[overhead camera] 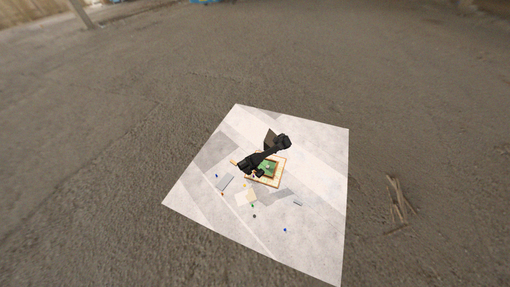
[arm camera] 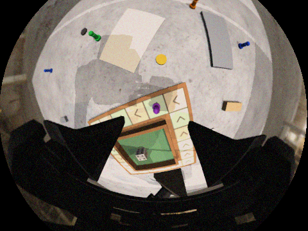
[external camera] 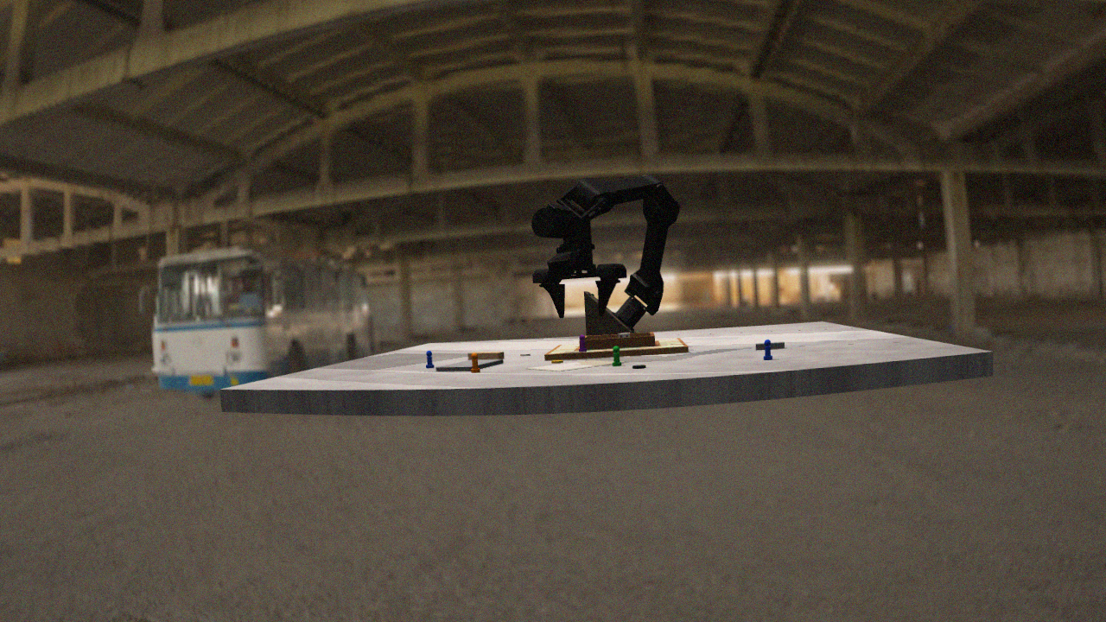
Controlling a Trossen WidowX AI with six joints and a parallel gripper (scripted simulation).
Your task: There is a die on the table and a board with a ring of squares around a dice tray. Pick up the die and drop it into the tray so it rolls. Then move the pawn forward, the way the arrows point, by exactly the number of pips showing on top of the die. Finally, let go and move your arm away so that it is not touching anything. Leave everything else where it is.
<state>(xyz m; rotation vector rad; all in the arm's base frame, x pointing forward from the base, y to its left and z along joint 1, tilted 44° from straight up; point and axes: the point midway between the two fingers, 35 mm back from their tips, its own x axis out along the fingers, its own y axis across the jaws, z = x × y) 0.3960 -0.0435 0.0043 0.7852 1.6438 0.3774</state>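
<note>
gripper (arm camera: 153, 150): fingers spread wide, nothing held | pawn (arm camera: 156, 108): set upright on a board (arm camera: 181, 90) square (purple) | die (arm camera: 141, 155): seen in the tray (arm camera: 164, 123)

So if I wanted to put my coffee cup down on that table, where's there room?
The widest bare stretch is the table's far right side, beyond the board. Another lies at the near corner, past the blue pawn. It is crowded left of the board: grey card, yellow disc, cream sheets, orange pawn and green pawn. The open hand hangs above the board.
</note>
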